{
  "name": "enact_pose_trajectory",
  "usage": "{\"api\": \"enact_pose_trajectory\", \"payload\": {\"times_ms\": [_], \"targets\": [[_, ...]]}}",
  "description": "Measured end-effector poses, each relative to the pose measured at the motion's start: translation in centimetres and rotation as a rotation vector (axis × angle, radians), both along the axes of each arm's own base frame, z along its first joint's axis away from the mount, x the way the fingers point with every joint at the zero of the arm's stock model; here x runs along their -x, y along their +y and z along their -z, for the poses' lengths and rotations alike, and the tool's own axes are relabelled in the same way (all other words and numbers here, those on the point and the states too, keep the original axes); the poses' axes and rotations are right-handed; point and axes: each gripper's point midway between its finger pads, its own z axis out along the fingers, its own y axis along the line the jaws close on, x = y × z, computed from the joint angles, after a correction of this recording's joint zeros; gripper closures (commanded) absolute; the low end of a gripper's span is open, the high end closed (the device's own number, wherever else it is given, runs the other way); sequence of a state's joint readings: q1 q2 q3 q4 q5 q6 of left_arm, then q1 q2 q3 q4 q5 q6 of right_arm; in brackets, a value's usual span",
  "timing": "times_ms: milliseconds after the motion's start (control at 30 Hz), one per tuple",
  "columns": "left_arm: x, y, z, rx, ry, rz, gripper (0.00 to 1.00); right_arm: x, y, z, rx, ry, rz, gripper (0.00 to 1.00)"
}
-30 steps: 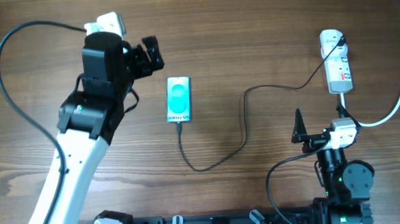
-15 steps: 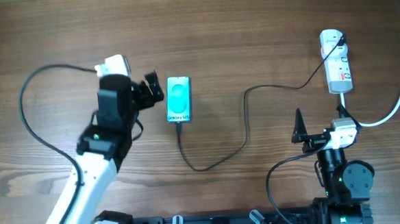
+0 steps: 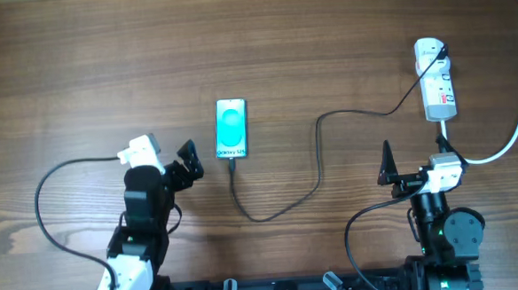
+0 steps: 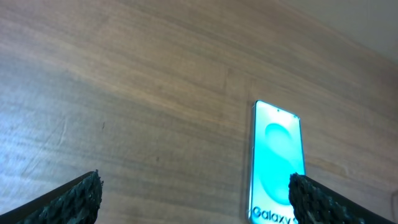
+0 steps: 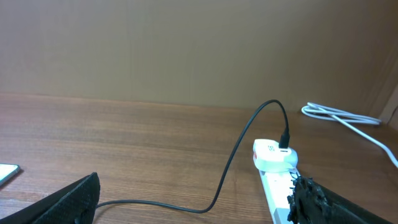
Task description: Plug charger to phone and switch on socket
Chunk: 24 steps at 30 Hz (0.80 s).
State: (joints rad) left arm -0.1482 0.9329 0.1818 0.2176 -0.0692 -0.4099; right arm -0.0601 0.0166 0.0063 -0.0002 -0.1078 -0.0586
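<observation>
Left pincer [image 3: 189,162] wide and empty just beside phone [image 3: 231,127] mid-tabletop [image 3: 325,44], right pincer [image 5: 189,208] wide, empty, facing socket [image 3: 436,91] at right, charger [image 3: 317,160] apparently seated in phone, so switch probably remains.

Work surface: wooden table [image 3: 77,57], mid-brown, grain running left to right across overhead frame; darker swirl in grain at lower left. Wood fills overhead view edge to edge.

Right wrist view: plain brown backdrop [image 5: 186,43] across upper half of frame, meeting table along straight horizontal line; material cannot be determined.

Left wrist view: paler strip [image 4: 367,15] at upper right corner, cut off by diagonal line; nature unclear.

Lighting: even, diffuse. Shadows soft, short. Mild sheen on wood in left wrist view.
</observation>
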Motion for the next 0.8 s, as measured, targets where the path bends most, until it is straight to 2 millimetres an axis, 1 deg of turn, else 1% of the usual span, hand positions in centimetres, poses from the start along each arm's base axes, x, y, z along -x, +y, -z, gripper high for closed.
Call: {"api": "enact_pose_trajectory", "payload": {"times_ms": [233,300,367,600,633,700,800], "targets": [[2.4,0.4,1.3,0.009,-0.038,-0.002,0.00,0.0,0.0,0.0,0.000,0.000,0.000,0.00],[3.2,0.5,2.1,0.008,-0.024,-0.003,0.00,0.0,0.0,0.0,0.000,-0.001,0.000,0.00],[3.6,0.6,2.4,0.007,-0.014,-0.007,0.00,0.0,0.0,0.0,0.000,-0.001,0.000,0.00],[4.7,1.4,1.5,-0.007,-0.046,-0.038,0.00,0.0,0.0,0.0,0.000,-0.001,0.000,0.00],[4.6,1.4,0.5,-0.003,-0.088,-0.036,0.00,0.0,0.0,0.0,0.000,-0.002,0.000,0.00],[4.3,1.3,-2.1,-0.001,-0.202,-0.029,0.00,0.0,0.0,0.0,0.000,-0.001,0.000,0.00],[4.5,1.4,-7.2,-0.019,-0.421,-0.015,0.00,0.0,0.0,0.0,0.000,-0.001,0.000,0.00]]}}
